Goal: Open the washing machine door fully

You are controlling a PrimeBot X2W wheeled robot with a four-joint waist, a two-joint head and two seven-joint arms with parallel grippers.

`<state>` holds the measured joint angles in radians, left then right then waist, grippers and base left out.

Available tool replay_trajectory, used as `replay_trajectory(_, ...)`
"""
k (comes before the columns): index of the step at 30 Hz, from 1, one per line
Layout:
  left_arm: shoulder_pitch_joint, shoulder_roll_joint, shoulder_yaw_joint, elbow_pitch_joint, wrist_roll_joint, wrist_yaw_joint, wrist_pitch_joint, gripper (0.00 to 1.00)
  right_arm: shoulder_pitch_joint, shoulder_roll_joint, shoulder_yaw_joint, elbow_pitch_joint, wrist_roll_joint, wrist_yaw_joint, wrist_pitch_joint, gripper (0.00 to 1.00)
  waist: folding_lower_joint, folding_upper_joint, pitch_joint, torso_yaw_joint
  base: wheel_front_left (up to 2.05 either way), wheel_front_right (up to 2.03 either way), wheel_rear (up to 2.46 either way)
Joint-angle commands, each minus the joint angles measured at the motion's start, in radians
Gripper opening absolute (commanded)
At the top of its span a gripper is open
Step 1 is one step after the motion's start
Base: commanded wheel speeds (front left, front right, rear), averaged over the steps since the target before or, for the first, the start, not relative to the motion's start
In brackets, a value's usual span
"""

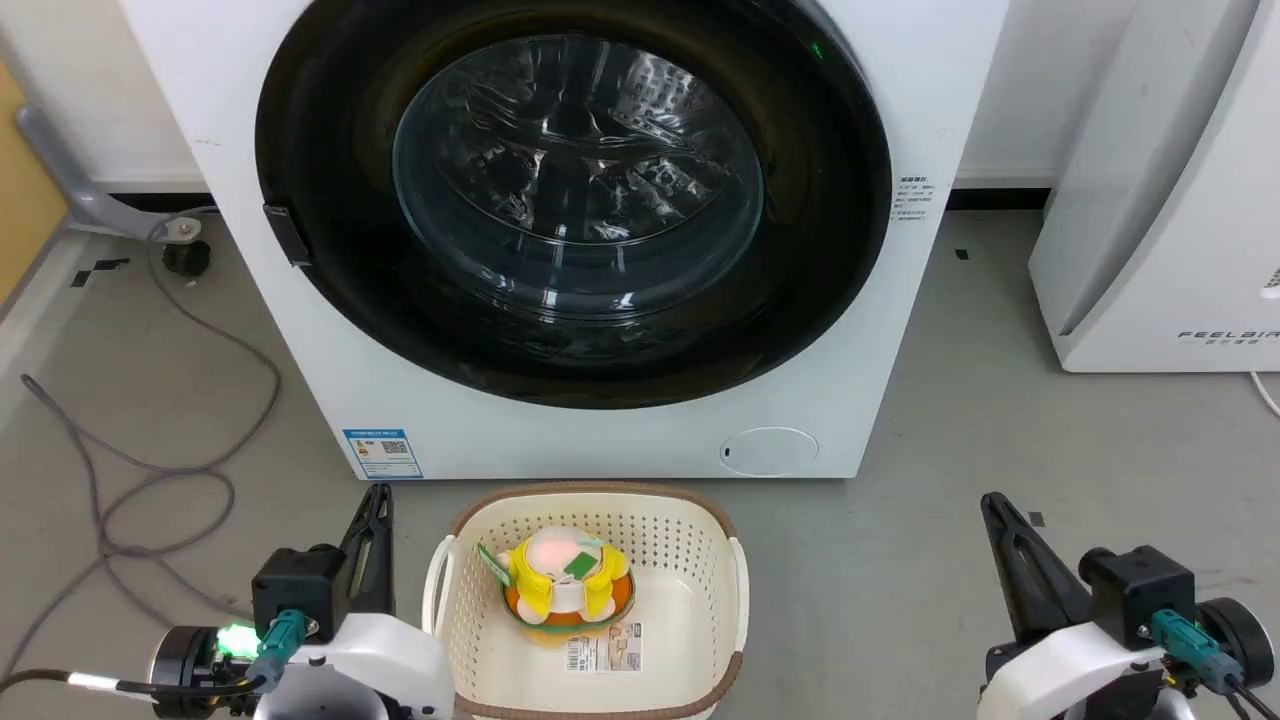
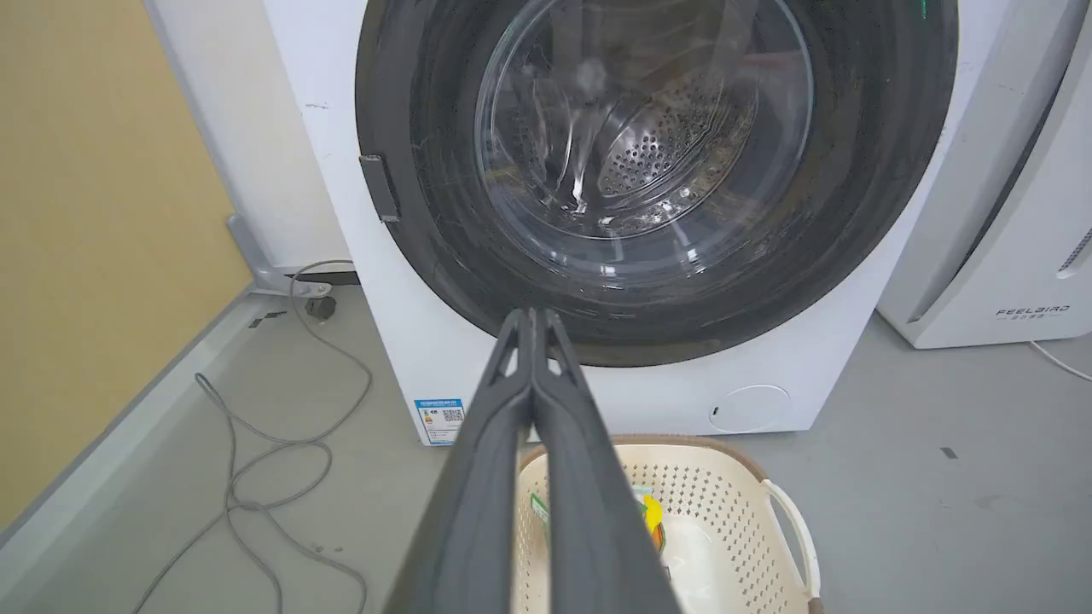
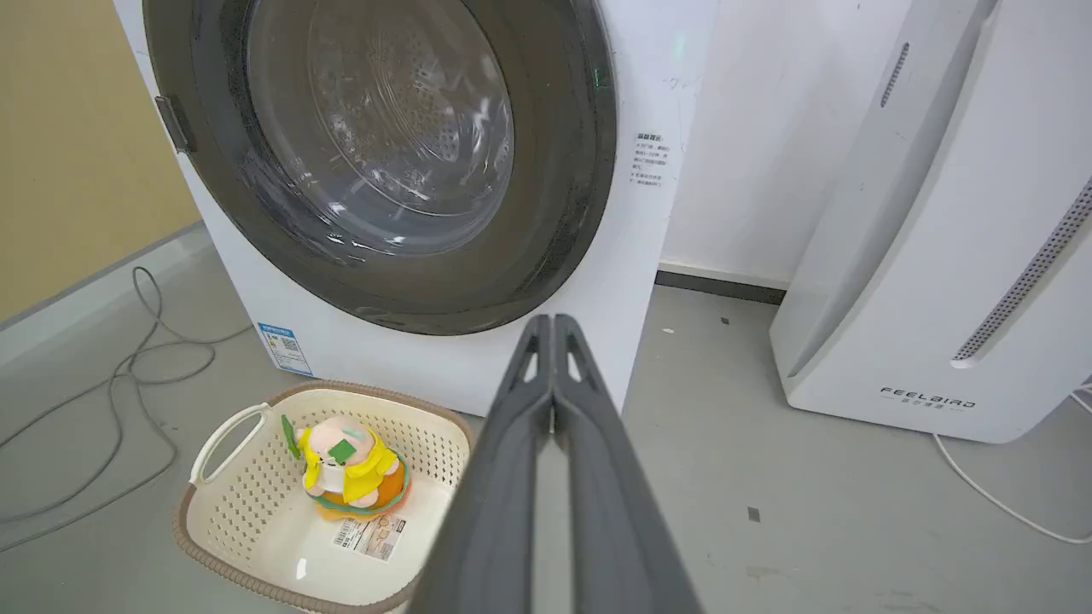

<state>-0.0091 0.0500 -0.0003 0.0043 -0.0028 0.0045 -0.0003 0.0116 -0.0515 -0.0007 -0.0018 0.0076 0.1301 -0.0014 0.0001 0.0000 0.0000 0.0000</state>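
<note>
The washer (image 1: 600, 440) stands white and square on the grey floor (image 1: 1000, 420). Its door (image 1: 575, 190), a broad black ring round a clear glass bowl, sits shut flush in the front, with a small latch (image 1: 287, 235) on its left edge. To the right, apart from the washer, stands a white appliance (image 1: 1150, 200). Just before the washer a cream basket (image 1: 690, 535) rests on the floor, between the two arms. The left tool (image 1: 380, 492) and the right tool (image 1: 990, 500) are both clenched, fingers pressed together on nothing, low down and well short of the door. A yellow toy (image 1: 565, 580) lies in the basket. A blue label (image 1: 382, 453) marks the washer's lower left corner.
</note>
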Motion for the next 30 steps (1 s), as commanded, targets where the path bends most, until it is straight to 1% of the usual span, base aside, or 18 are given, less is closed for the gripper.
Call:
replay_trajectory(1,0.009,0.0,0.0,-0.004,0.003,-0.005,0.0,0.0,-0.012,0.001,0.001,0.002,-0.008,0.001,0.001,0.0,-0.0001,0.0,0.0,0.0,0.0,0.0,0.0)
replay_trajectory(24,0.009,0.0,0.0,-0.004,0.003,-0.005,0.0,0.0,-0.012,0.001,0.001,0.002,-0.008,0.001,0.001,0.0,-0.0001,0.0,0.0,0.0,0.0,0.0,0.0)
replay_trajectory(25,0.0,0.0,0.0,0.0,0.0,0.0,0.0,1.0,0.0,0.0,0.0,0.0,0.0,0.0,0.0,1.0,0.0,0.0,0.0,0.0,0.0,0.0,0.0)
replay_trajectory(30,-0.001,0.0,-0.005,0.007,-0.005,0.0,-0.006,1.0,0.001,0.0,-0.001,0.004,0.005,0.0,-0.005,1.0,0.0,0.0,0.0,0.0,0.0,0.0,0.0)
